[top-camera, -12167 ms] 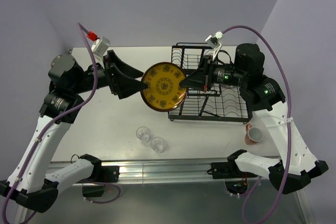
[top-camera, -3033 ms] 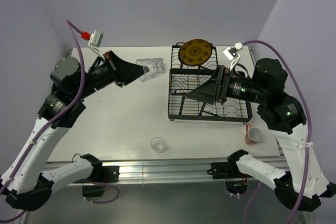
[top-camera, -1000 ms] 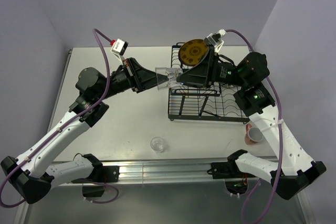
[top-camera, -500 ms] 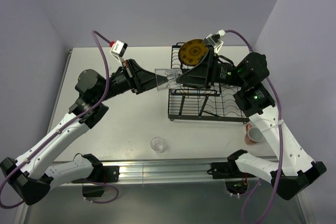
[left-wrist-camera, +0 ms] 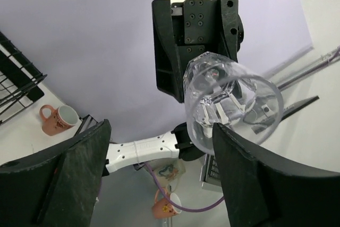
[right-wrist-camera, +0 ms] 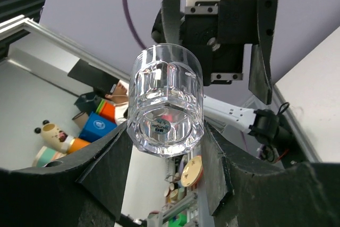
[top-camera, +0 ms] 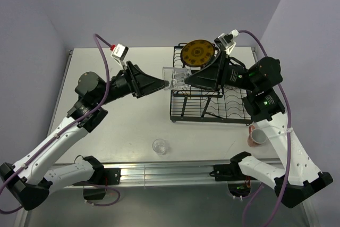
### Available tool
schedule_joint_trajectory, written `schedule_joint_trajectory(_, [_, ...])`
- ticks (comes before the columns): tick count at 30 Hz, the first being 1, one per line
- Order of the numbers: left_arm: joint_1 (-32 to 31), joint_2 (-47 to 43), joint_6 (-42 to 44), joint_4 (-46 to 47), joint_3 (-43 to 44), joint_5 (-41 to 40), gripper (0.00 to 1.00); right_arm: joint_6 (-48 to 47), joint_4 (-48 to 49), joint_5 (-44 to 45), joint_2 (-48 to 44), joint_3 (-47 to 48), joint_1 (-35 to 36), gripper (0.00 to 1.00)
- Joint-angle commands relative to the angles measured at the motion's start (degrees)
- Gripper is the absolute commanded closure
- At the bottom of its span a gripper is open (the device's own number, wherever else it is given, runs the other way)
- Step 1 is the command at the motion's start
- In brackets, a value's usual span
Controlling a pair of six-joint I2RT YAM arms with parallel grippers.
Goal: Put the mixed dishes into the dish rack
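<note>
Plate (top-camera: 197,53) stands upright in the dish rack (top-camera: 210,119); right jaws pinch a tumbler (top-camera: 173,77), left jaws spread.

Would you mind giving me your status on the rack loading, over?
Left gripper open. Right gripper shut on tumbler, at left edge of dish rack. Plate racked upright; second tumbler on table. Nothing blocking.

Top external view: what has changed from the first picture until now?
The plate, first held between both hands, now stands upright in the dish rack. The left hand lifted one tumbler from the table and passed it to the right hand, which now grips it; the left hand is open. The other tumbler and the pink cup stayed.
</note>
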Motion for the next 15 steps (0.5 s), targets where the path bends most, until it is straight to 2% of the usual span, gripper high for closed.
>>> schedule_joint_trajectory(1, [-0.18,-3.58,3.99,-6.48,1.28,-3.51,0.16,-2.74,0.18,-0.55,-1.09,1.20,-2.08,1.00])
schedule_joint_trajectory(2, [-0.18,-4.46,4.78,-9.39,1.63,-5.71,0.15,-4.14,-1.66,-0.38,-0.92,2.08,-2.43,1.00])
schedule_joint_trajectory(3, [-0.26,-5.25,6.27,-12.90,2.68,-12.51,0.14,-8.42,-7.51,0.50,-0.66,3.04,-3.30,1.00])
schedule_joint_trajectory(4, [-0.18,-7.17,6.63,-21.29,3.21,-16.50,0.13,-11.16,-15.57,1.20,0.22,5.93,-3.83,1.00])
schedule_joint_trajectory(5, [-0.18,-8.06,6.81,-25.12,3.65,-20.37,0.13,-14.15,-15.65,2.43,0.92,7.87,-4.27,1.00])
schedule_joint_trajectory(6, [-0.18,-8.59,6.55,-29.33,4.96,-27.98,0.13,-20.88,-25.14,3.83,1.80,9.89,-4.63,1.00])
schedule_joint_trajectory(7, [-0.18,-9.12,6.37,-37.12,5.67,-30.92,0.15,-24.68,-30.45,8.20,4.24,15.04,-4.80,1.00])
schedule_joint_trajectory(8, [-0.09,-9.04,6.28,-40.24,6.20,-32.08,0.16,-28.12,-35.47,11.02,5.92,18.23,-4.72,1.00])
schedule_joint_trajectory(9, [-0.09,-8.69,6.37,-43.14,7.51,-35.14,0.17,-33.89,-44.65,14.18,7.50,21.04,-4.80,1.00])
schedule_joint_trajectory(11, [0.00,-6.41,7.50,-50.07,9.10,-35.35,0.18,-40.15,-53.40,21.66,12.25,28.69,-4.81,1.00])
schedule_joint_trajectory(15, [0.00,-2.89,8.04,-55.12,7.80,-33.59,0.22,-46.76,-62.66,33.88,18.93,39.41,-4.72,1.00])
